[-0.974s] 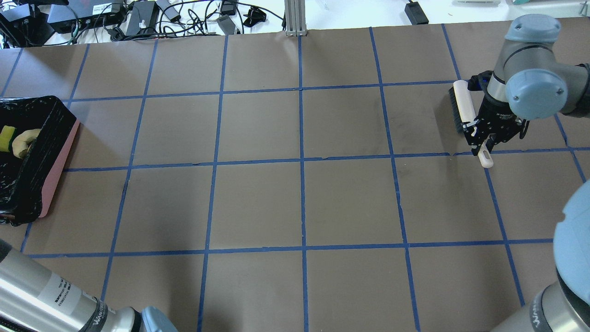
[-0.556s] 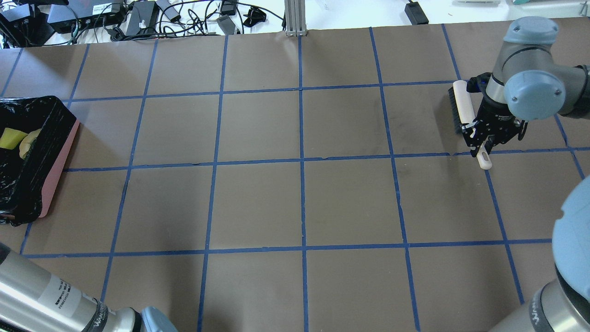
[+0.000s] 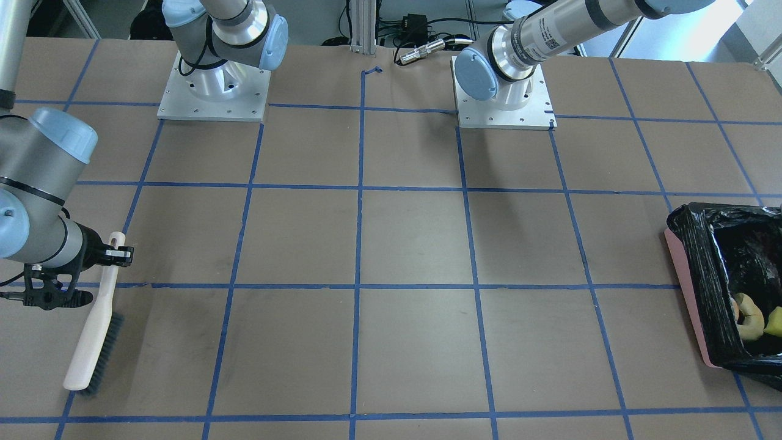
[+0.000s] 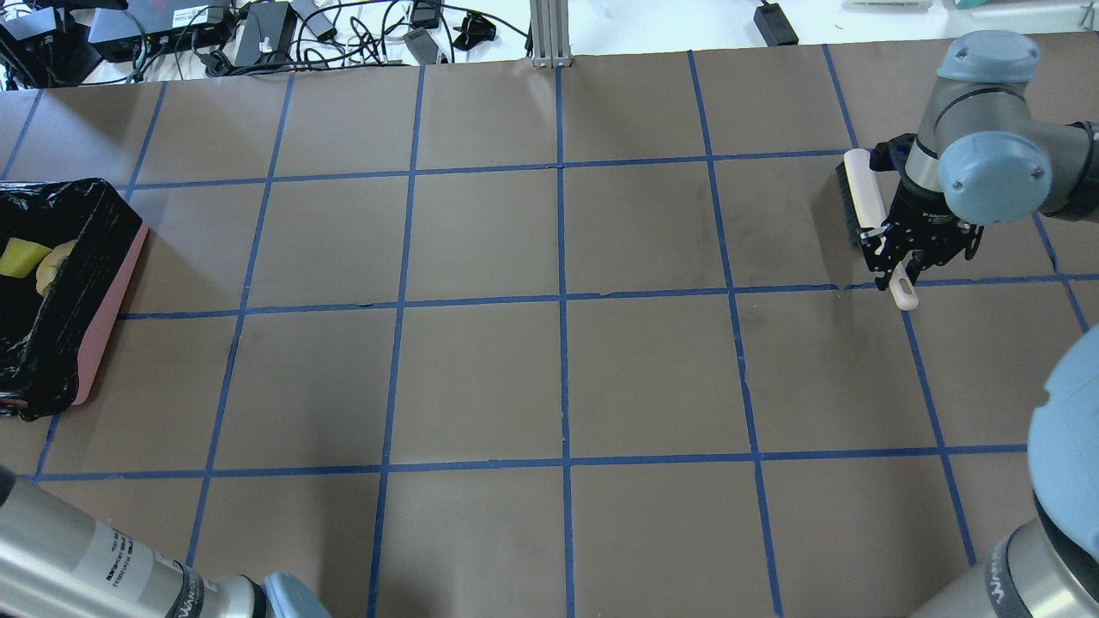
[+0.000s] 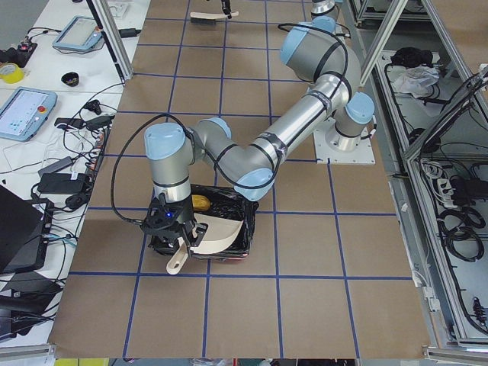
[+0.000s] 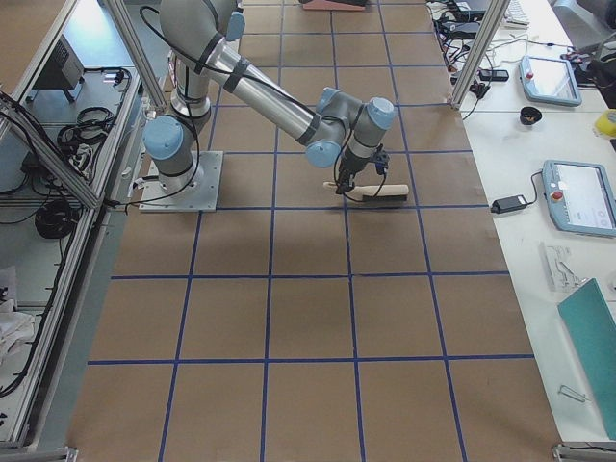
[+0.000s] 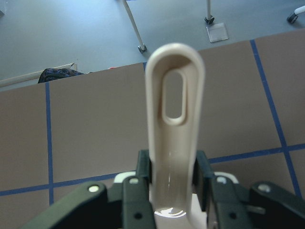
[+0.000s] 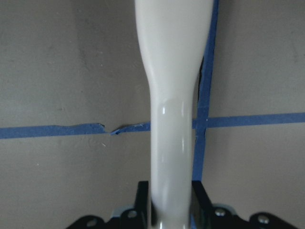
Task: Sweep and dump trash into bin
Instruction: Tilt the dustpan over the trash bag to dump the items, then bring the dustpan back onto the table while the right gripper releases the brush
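The bin [image 3: 687,287], pinkish with a black bag liner, stands at the table's end on my left. Trash lies in it: a tan croissant piece [image 3: 749,315], a yellow-green sponge piece [image 3: 774,321] and a golden-brown roll [image 5: 200,203]. My left gripper [image 7: 174,191] is shut on the beige dustpan's handle [image 7: 174,119], and the dustpan [image 5: 219,229] tilts over the bin [image 5: 242,245]. At the opposite end my right gripper [image 4: 901,262] is shut on the handle of a cream brush [image 4: 860,193] with dark bristles, held low over the table.
Brown paper with blue tape grid lines covers the table [image 4: 558,378]. Cables and power bricks [image 4: 258,34] lie beyond its far edge, beside a metal post [image 4: 549,34]. The two arm bases [image 3: 214,91] sit on plates at the robot's side.
The sponge and croissant piece have shifted and settled inside the bin. The left arm has drawn slightly toward the overhead view's lower left. The right gripper and brush have barely moved.
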You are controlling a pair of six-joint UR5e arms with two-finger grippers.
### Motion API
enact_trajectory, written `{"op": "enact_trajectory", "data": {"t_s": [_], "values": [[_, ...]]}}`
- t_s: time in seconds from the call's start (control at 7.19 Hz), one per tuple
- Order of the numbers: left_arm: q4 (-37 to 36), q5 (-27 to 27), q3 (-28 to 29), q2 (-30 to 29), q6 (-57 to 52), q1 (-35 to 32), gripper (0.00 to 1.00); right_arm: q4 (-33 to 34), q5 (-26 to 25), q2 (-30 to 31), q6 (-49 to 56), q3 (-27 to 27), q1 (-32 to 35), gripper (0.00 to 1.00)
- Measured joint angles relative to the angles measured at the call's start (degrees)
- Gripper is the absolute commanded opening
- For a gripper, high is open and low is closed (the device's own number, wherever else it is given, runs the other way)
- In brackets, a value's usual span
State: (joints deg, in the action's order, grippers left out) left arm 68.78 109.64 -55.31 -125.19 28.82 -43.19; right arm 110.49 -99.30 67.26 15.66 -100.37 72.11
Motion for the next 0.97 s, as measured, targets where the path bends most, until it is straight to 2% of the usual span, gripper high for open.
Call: {"op": "enact_trajectory", "data": {"t_s": [0.28,0.42,0.56,0.97], "values": [[4.7,-3.2,0.5,1.9,1.6,-1.3,0.0,0.8,-0.1,0.1,0.1,0.0,0.0,0.64],[7.2,-3.9,0.6,2.7,3.3,-2.7,0.0,1.0,-0.1,0.1,0.1,0.0,0.0,0.77],[10.2,-4.7,0.4,3.4,4.6,-4.7,0.0,1.3,-0.1,0.2,0.1,0.0,0.0,0.99],[15.6,-7.8,-2.2,5.1,8.7,-10.8,0.0,2.8,-0.7,1.5,0.0,0.6,0.0,1.0]]}}
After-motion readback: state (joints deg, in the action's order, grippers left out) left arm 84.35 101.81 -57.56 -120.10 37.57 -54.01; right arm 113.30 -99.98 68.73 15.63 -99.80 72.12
